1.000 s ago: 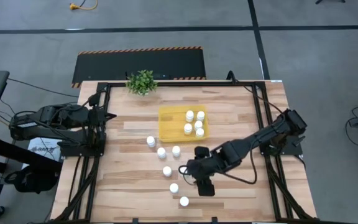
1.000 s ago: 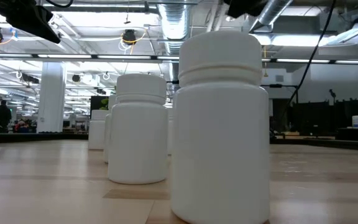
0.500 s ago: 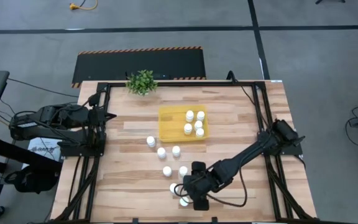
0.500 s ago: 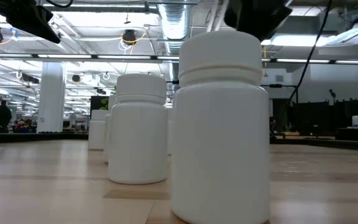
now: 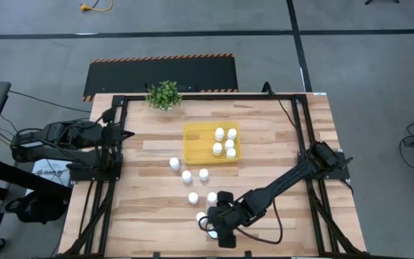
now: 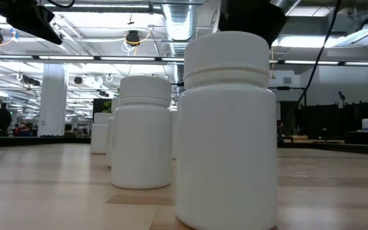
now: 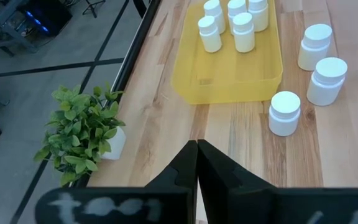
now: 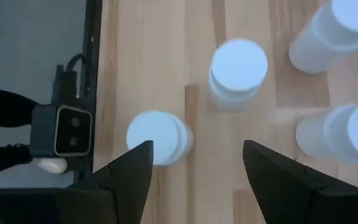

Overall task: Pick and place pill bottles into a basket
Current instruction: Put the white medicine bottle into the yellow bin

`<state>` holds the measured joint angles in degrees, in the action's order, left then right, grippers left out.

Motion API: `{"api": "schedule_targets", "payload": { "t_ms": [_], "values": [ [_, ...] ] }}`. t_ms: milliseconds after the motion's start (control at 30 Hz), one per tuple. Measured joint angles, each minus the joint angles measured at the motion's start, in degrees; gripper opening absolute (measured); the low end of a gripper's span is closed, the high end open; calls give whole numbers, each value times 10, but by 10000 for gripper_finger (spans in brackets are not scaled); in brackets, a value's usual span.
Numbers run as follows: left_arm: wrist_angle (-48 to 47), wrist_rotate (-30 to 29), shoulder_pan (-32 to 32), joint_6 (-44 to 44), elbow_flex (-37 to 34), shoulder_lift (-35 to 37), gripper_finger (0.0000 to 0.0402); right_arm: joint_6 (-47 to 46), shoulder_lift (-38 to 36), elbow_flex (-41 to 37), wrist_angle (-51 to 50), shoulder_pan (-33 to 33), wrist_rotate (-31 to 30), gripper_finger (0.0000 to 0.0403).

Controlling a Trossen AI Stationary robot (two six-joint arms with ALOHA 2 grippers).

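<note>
Right gripper (image 8: 194, 171) hangs part open and empty over the near-edge small white plastic pill bottles (image 5: 212, 196) on the light wooden counter (image 5: 279, 144), fingers spread to straddle one, likely the nearest (image 8: 157, 137). Five bottles already stand in the shallow bright-yellow plastic basket (image 5: 196, 140); seven loose. Left gripper (image 7: 196, 163) shut, empty, parked at the left edge.
</note>
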<state>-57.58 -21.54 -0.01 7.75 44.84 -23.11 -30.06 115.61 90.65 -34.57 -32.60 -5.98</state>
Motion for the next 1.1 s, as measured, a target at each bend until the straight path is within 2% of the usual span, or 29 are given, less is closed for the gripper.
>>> {"api": "schedule_targets", "payload": {
  "t_ms": [267, 400, 867, 1100],
  "values": [
    [0, 0, 0, 0, 0, 0, 0, 0, 0, 0, 1, 0, -1, 240],
    [0, 0, 0, 0, 0, 0, 0, -4, 0, 0, -34, -4, 0, 240],
    [0, 0, 0, 0, 0, 0, 0, -90, 0, 0, -71, -34, 14, 240],
    [0, 0, 0, 0, 0, 0, 0, -3, 17, 1, -36, -42, 37, 240]
  ]
}}
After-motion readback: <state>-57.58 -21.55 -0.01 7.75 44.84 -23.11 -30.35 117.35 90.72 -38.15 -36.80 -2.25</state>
